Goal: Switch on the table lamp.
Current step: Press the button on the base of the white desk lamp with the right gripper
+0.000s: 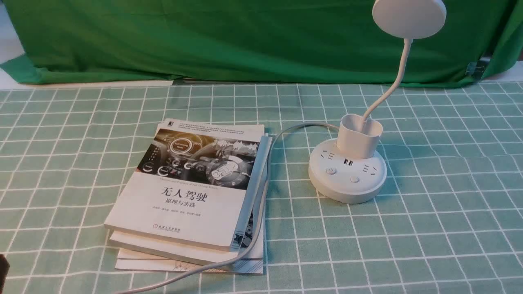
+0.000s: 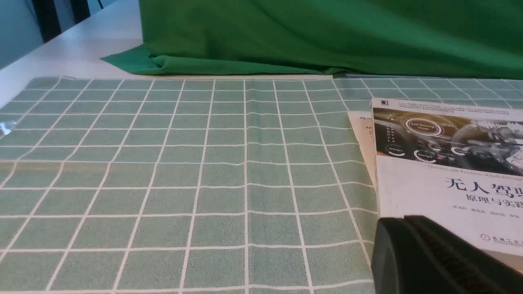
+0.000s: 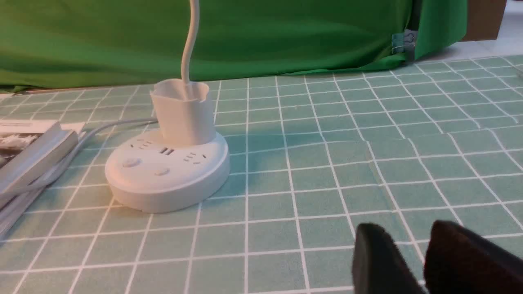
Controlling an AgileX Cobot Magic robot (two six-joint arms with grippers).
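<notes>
Table lamp (image 1: 347, 175) stands right of centre on the table (image 1: 429, 228), with a book stack (image 1: 192, 192) to its left. No glow visible, so it is judged not yet on. Right tool (image 3: 406, 234) is slightly spread and empty, near side, apart from the base buttons (image 1: 331, 171). Left tool (image 2: 406, 228): spread or pressed together cannot be told. The whole button press remains.

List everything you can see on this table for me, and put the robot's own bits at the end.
table lamp: one, white, right of centre
books: stack of about three, mostly white covers, left of the lamp
cord: one, grey, from the lamp's base along the books' right edge
tablecloth: one, pale green with white checks, covering the table
backdrop cloth: one, dark green, behind the table
left jaws: black, look closed, near left of the table, holding nothing
right jaws: black, slightly apart, facing the lamp, holding nothing
</notes>
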